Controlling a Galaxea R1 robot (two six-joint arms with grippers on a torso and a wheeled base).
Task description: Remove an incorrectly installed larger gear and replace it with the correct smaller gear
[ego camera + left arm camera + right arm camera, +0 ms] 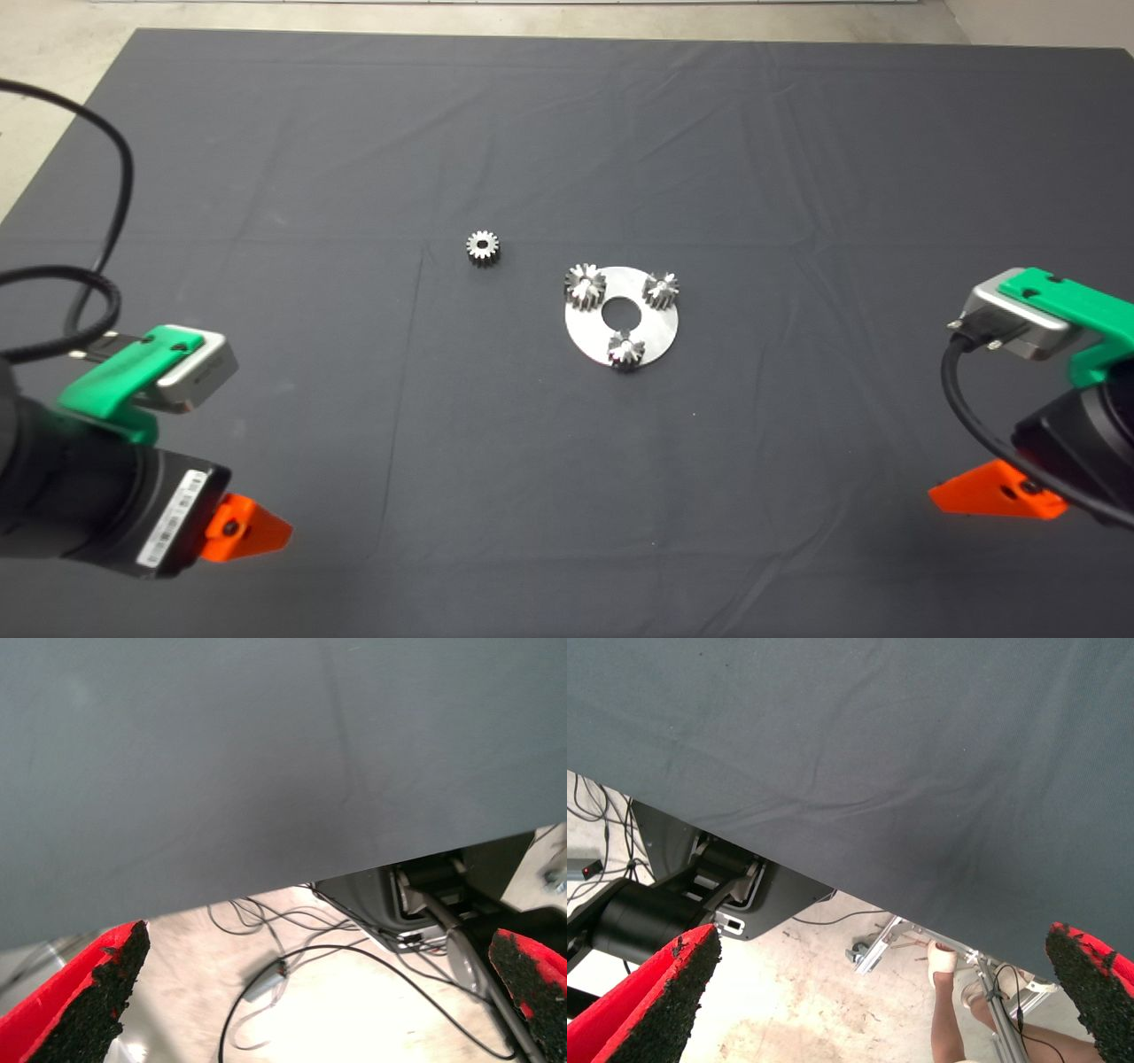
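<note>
A round silver plate [651, 330] with a centre hole lies near the middle of the dark mat [567, 496] and carries three gears. The larger gear [585, 285], shiny and star-like, stands on the plate's far-left part. The smaller gear [483, 246], darker with short teeth, lies loose on the mat to the left of the plate. My left gripper [244, 529] waits at the mat's near-left, far from both gears, open and holding nothing [319, 946]. At the near-right my right gripper [997, 494] is also open and holds nothing [884, 941].
Two more small gears [661, 289] [625, 347] stand on the plate. A black cable [106, 221] loops over the mat's left side. Both wrist views look past the mat's edge at the floor, with cables [292, 983] and a person's leg [948, 1010].
</note>
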